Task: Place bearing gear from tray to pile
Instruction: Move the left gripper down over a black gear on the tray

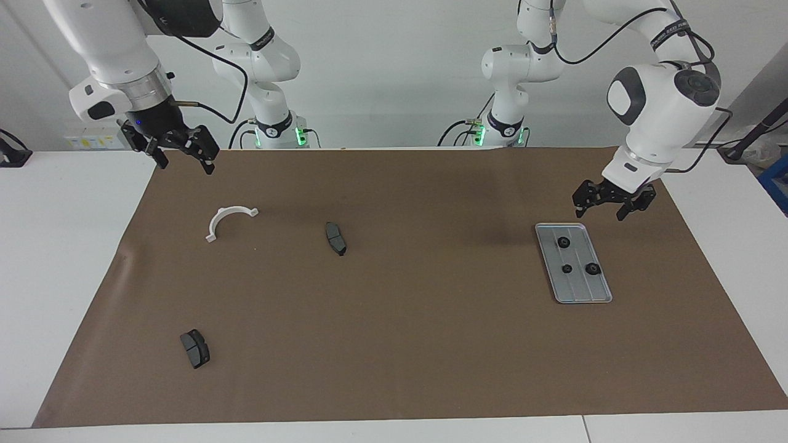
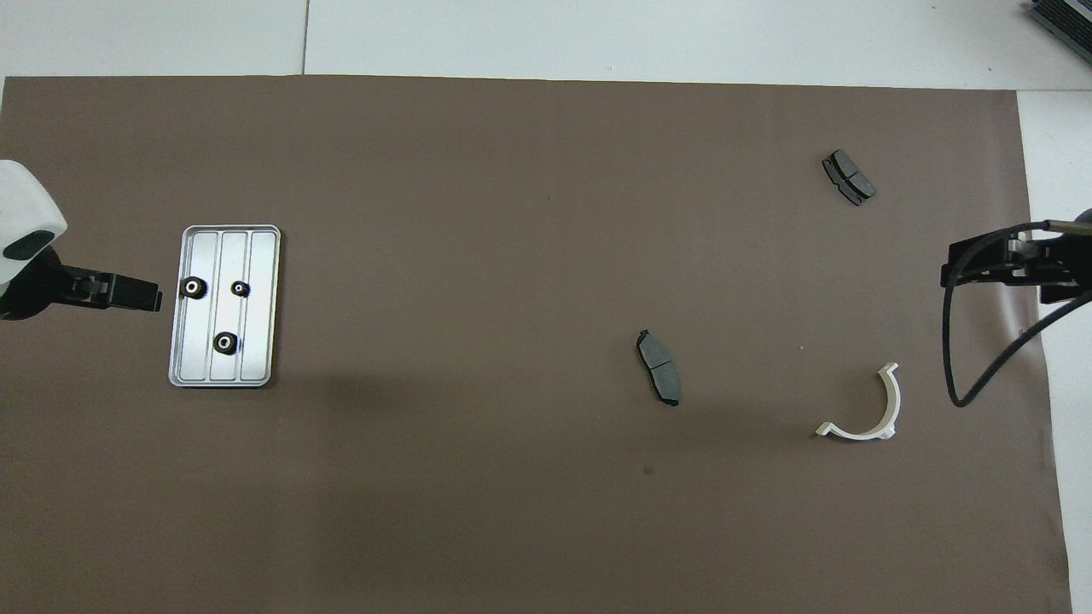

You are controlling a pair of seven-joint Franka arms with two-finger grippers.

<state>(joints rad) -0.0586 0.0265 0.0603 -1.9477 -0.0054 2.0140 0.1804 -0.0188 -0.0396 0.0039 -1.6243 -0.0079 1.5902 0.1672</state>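
Though open, the left gripper [image 1: 607, 207] (arm cropped overhead) holds nothing.

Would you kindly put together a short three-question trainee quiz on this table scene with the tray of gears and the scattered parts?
1. How many bearing gears lie in the tray?
2. True or false: the left gripper is shut on a gear.
3. Which part lies nearest the robots? A) the white half-ring bracket B) the brake pad mid-table C) the brake pad farthest out

Key
1. Three.
2. False. It hangs open, empty, up in the air by the tray's outer long side. The right gripper waits open over the mat's edge at its own end.
3. A.
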